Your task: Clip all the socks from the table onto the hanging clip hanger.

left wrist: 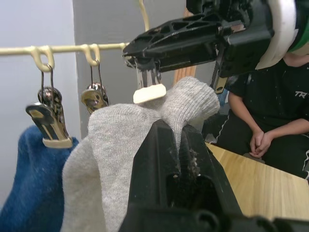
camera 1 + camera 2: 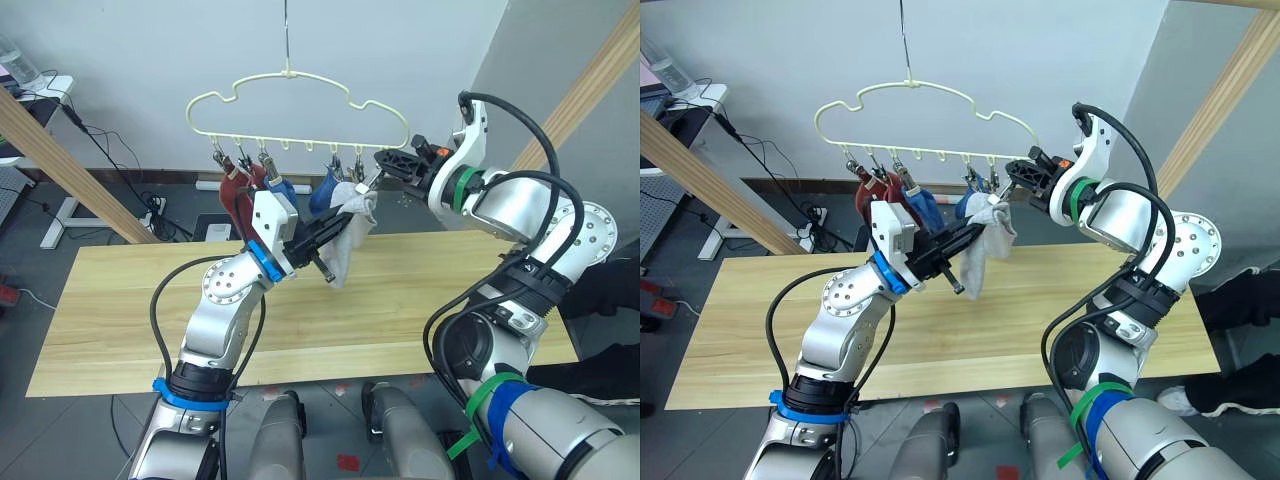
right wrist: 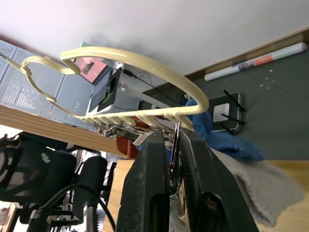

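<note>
I am holding a light grey sock (image 2: 350, 240) up in my left claw (image 1: 176, 137), whose fingers are clamped together on its bunched top edge. The rest of it is hanging free above the worktop (image 2: 120, 300). My right claw (image 3: 175, 145) is pinching one of the silver clips (image 1: 148, 89) at the right end of the clip hanger (image 2: 300, 100), fingers pressed on its handles so its pale tip is gaping just over the grey knit.

Further left along the row, the rust-red socks (image 2: 238, 195) and the blue socks (image 2: 325, 190) are already hanging. I cannot make out a second grey one, and no sock is lying on the bare planks that I can see.

To do this step well, I am thinking the fold of sock needs to go up and fully between the clip's tips, not just brushing them. The hanger is dangling from a thin hook, so I should be pushing gently and straight, or the whole row will swing away. My right claw should be keeping the clip squeezed until the knit is seated deep, then easing off first. Only once the clip is biting should my left claw be letting go, slowly, watching that the sock is not sliding out.
</note>
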{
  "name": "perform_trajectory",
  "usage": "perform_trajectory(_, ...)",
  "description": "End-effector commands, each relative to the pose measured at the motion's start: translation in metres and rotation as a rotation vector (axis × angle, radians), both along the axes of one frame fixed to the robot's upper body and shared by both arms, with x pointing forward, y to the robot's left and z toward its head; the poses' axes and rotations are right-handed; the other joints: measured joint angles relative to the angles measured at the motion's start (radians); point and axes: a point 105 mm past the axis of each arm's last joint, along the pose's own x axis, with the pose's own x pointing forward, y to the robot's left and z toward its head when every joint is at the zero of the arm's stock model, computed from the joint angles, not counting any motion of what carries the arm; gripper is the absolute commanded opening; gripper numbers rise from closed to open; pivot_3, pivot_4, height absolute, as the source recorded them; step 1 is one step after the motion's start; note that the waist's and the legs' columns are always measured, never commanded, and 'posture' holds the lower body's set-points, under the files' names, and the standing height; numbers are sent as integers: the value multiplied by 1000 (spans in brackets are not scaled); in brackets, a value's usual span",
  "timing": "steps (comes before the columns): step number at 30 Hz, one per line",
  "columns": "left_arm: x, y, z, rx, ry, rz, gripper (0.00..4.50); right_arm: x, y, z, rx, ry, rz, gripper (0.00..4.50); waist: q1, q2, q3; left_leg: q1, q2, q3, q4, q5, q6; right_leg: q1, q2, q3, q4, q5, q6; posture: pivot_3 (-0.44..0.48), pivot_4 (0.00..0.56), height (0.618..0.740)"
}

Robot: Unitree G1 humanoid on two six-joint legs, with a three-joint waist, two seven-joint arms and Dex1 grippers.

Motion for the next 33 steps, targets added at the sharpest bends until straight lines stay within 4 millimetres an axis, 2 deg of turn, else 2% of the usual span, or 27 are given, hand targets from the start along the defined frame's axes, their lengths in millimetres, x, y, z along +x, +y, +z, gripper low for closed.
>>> perform_trajectory(1,-8,-1,17,-7,-92,-23,0,-4,2,5,-15,-32,20,377,0,0,0,0,0,0,0,0,0,0,0,0,0,0,0,-50,308,740)
perform_trajectory(15,-5,1,19,-3,-104,-13,0,-8,12,8,48,-30,76,377,0,0,0,0,0,0,0,0,0,0,0,0,0,0,0,-47,300,740)
perform_trajectory(18,-5,0,19,-4,-105,-16,0,-9,11,8,49,-34,79,1032,0,0,0,0,0,0,0,0,0,0,0,0,0,0,0,-44,301,740)
perform_trajectory(27,-7,-1,18,1,-100,-20,0,-9,8,8,41,-36,72,4242,0,0,0,0,0,0,0,0,0,0,0,0,0,0,0,-35,293,740)
perform_trajectory(28,-6,-2,17,5,-91,-21,0,-10,-1,6,16,-48,56,4465,1,0,0,0,0,0,0,0,0,0,0,0,0,0,0,-33,292,740)
perform_trajectory(31,-4,-3,14,13,-74,-18,0,-13,-17,4,-54,-78,34,4465,6,0,0,-1,0,0,0,0,0,0,0,0,-1,0,0,-35,292,740)
perform_trajectory(32,-4,-4,13,13,-61,-26,0,-17,-24,3,-130,-116,33,4465,7,0,0,-1,0,0,0,0,0,0,0,0,-1,0,0,-37,292,740)
perform_trajectory(33,-3,-4,11,11,-43,-29,245,-23,-32,3,-224,-159,31,4491,9,0,0,-1,-1,0,0,0,0,0,-1,0,-2,0,0,-43,292,740)
